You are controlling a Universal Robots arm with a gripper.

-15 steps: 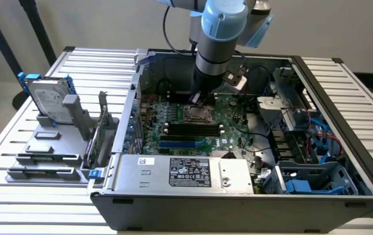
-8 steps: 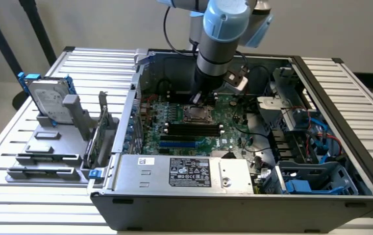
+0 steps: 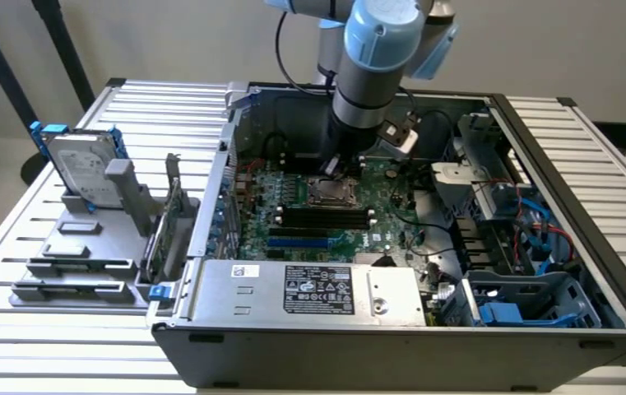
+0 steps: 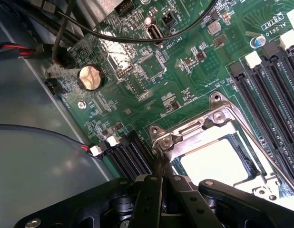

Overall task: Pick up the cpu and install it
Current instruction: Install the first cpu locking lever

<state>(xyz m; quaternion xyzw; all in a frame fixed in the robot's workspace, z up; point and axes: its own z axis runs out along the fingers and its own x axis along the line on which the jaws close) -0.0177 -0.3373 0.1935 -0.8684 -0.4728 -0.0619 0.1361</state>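
Observation:
The dark metal-framed motherboard socket (image 3: 331, 191) (image 4: 211, 142) sits in the middle of the green motherboard (image 3: 378, 222) inside the open computer case. A pale, glaring square (image 4: 216, 161) lies inside the socket frame; it looks like the cpu's metal top, though I cannot tell for sure. My gripper (image 4: 161, 179) hovers close over the socket's edge, its two black fingers (image 4: 149, 194) pressed together with nothing visible between them. In the exterior view the arm's wrist (image 3: 357, 136) reaches down into the case just behind the socket.
Black memory slots (image 3: 324, 218) (image 4: 275, 90) run beside the socket. A coin battery (image 4: 90, 77) and black cables (image 4: 137, 35) lie near it. A power supply (image 3: 302, 288) fills the case front. A hard drive in a blue frame (image 3: 82, 169) stands on a grey rack at the exterior view's left.

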